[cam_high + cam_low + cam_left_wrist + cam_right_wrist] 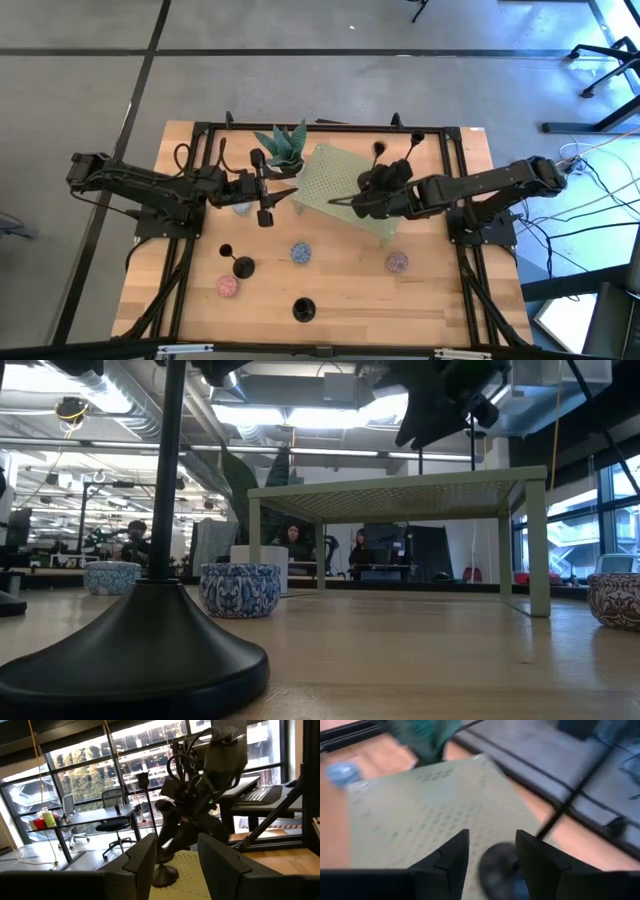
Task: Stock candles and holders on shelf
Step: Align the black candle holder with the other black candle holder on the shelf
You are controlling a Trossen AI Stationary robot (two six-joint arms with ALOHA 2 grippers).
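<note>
Right gripper [352, 203] fingers apart, over shelf [325, 180] w/ holder [501, 866] base between them, on shelf's right edge. Left gripper [268, 190] fingers apart, beside shelf's left edge.

**No readable text in any view**

No words, labels, brand marks, numbers or signs can be read in any of the four views. The candles in the low view carry only decorative patterning, not lettering. Objects in the room behind the surface are too far off or too blurred for any writing on them to be made out.
</note>
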